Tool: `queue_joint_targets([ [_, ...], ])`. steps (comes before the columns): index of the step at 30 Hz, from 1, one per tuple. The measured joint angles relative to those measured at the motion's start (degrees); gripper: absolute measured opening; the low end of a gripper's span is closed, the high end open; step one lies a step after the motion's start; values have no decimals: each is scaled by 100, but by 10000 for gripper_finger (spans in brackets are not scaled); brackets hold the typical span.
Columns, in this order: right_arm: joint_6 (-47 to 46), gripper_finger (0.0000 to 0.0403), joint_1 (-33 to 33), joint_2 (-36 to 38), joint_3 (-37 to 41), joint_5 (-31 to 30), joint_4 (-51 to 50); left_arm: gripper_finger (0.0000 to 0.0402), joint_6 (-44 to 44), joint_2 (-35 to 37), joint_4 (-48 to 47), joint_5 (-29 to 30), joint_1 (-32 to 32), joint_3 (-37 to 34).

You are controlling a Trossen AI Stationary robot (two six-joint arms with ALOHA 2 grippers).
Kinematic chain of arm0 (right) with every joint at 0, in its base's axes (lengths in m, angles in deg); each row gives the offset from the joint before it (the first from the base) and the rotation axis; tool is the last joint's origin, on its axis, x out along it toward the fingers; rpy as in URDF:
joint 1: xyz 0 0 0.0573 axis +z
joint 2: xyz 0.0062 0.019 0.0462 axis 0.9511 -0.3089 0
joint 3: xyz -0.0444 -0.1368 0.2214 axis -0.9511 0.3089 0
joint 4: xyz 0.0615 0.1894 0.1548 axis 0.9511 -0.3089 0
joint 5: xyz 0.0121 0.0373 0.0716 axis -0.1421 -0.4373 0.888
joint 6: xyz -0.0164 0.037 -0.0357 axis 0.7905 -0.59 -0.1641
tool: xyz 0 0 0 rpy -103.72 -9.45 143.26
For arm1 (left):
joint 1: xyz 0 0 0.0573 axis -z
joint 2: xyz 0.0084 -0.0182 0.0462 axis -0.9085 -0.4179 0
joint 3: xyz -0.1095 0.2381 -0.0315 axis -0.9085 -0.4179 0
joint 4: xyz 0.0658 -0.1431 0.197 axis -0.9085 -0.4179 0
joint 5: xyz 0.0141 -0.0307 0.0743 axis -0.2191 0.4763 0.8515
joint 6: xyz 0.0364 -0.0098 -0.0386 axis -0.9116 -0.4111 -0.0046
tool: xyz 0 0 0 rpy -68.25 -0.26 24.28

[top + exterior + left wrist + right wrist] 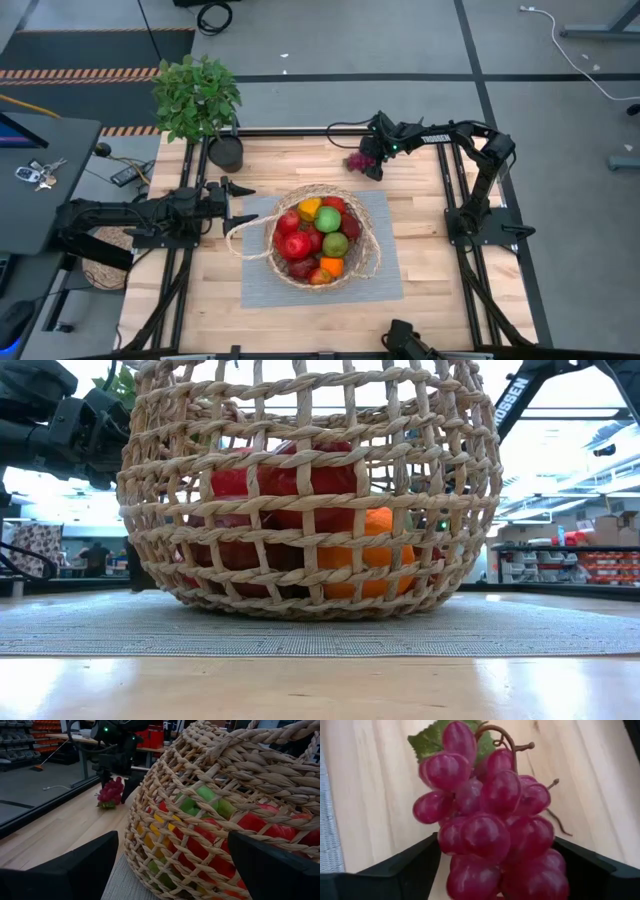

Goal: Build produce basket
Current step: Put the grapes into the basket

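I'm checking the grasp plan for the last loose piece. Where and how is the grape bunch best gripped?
Probably across the bunch's wide middle, from above. The grape bunch lies flat on the bare wood, its thin stem too slight to pinch. The right gripper is already over it, fingers open on either side.

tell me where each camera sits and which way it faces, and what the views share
High view: above the table, looking straight down; shows both arms, the left gripper open beside the basket, the right gripper at the grape bunch.
Low view: table height, looking level at the basket; dark arm parts at upper corners.
Left wrist view: past its own open fingers toward the basket and the grapes beyond.
Right wrist view: its fingers flank the grape bunch.
Shared: left wrist and high views both show the right arm at the grapes.
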Motion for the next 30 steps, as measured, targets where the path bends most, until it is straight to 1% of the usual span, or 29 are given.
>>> queue_joint_targets([
  [11,-8,252,-4,-11,2,-7,237,382,3,0,0,-2,0,0],
  [16,-233,218,-4,210,7,-31,252,382,3,0,0,-1,-2,0],
  [19,-355,207,16,464,7,-29,263,382,1,0,0,0,-1,0],
  [23,-500,201,88,899,7,32,267,382,0,0,0,0,0,0],
  [25,-637,200,138,1168,7,202,298,382,3,1,0,-1,0,0],
  [30,-1289,200,358,2020,7,936,642,382,0,1,0,-1,-1,0],
])
